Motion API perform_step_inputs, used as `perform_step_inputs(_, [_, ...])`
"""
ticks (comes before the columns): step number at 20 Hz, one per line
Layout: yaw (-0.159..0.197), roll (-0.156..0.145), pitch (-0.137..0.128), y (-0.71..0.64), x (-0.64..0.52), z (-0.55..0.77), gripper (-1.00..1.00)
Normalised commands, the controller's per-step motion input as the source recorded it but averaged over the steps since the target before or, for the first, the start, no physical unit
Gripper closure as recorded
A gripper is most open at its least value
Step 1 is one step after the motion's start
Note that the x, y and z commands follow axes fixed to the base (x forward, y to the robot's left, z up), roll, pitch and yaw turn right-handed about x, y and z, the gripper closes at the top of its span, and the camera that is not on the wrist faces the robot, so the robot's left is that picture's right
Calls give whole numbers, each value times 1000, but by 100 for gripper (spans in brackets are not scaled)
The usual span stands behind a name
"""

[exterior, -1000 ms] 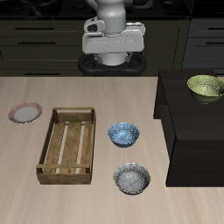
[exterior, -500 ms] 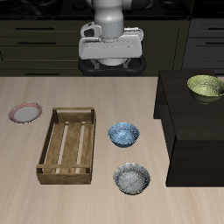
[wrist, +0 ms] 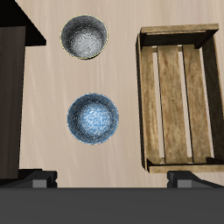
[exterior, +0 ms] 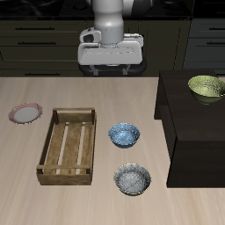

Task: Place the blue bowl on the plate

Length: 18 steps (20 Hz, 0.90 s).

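- The plate lies on the table just beyond one long side of the wooden crate, bare and ready to receive.
- The blue bowl sits upright on the table just beside the crate's other long side; in the wrist view it is almost under the hand, with the grey speckled bowl nearer the table's front edge.
- The gripper hangs high, well back from the crate, holding nothing; its fingertips sit far apart, so it looks wide open.
- The step in hand is judged to be the approach: the arm should drop over the blue bowl's rim, pinch one wall, then lift clear of the crate's sides before crossing to the plate.
- Compared with a second earlier, the gripper has come slightly forward; the bowls, crate and plate have not moved.
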Motion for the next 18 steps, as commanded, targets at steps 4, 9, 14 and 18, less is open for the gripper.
perform_step_inputs(4, [11, -4, -13, 14, 161, -48, -100])
perform_step_inputs(9, [-5, -7, 10, 4, 211, -212, -100])
perform_step_inputs(14, [7, 14, -7, 70, 79, -320, -100])
perform_step_inputs(18, [-11, 1, 53, 24, 122, -392, -100])
